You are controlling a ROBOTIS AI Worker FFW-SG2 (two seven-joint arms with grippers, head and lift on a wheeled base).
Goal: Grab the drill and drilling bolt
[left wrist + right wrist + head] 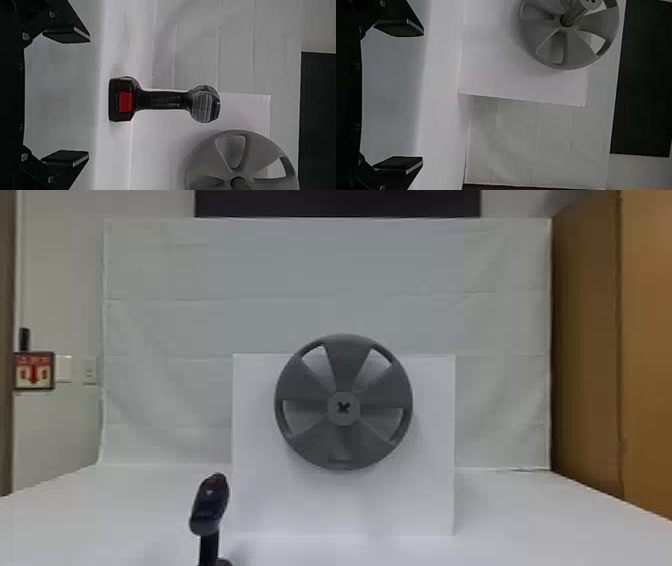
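The black drill (210,505) stands upright on the white table, left of the wheel in the head view. In the left wrist view the drill (162,100), with a red patch on its base, is ahead of my left gripper (65,97), which is open and holds nothing. The bolt (343,407), with a cross-shaped recess, sits at the centre of the grey wheel (345,360). From the right wrist view, the bolt (575,12) sticks out of the hub. My right gripper (399,99) is also open, its fingers wide apart around nothing.
The wheel is mounted on a white upright panel (275,500) standing on the white table (100,515). Behind hangs a pale cloth backdrop (175,290). A brown wooden surface (590,340) rises at the right.
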